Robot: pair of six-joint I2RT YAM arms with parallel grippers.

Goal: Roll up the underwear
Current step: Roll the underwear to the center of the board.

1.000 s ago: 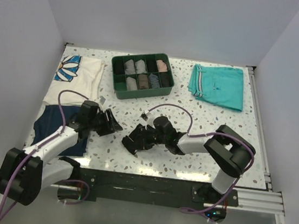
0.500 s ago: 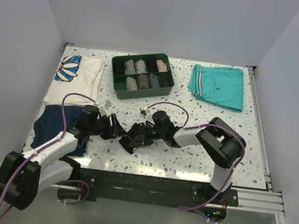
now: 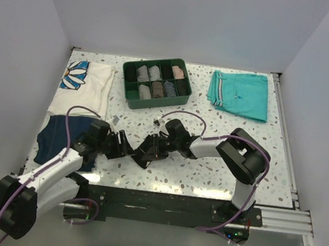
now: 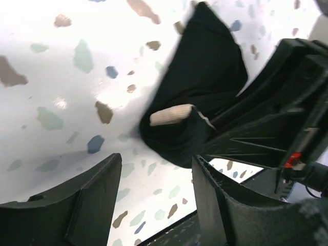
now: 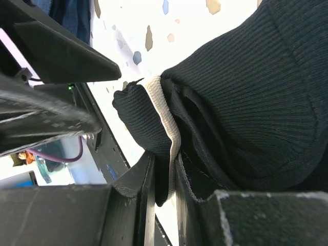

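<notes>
Noted: the underwear [image 4: 197, 87] is black, a fine ribbed knit, with one pale beige strip at its edge that reads as a cream-white band from the right wrist. The left gripper [image 4: 156, 174] and right gripper [image 5: 164, 179] are both matt black, and a purple cable [image 3: 73, 112] runs along the arm. The table [image 3: 176, 175] under them is glossy white terrazzo flecked with brown, teal-green and blue. Beyond the grippers the tray [image 3: 149, 102] is dark green, its rolls [image 3: 152, 73] grey, pink, striped and black. Beyond the right gripper the shorts [image 3: 243, 96] are teal. Outboard of the left gripper the folded garment [image 3: 52, 136] is navy. Past it the shirt [image 3: 94, 84] is white with a blue daisy print.
</notes>
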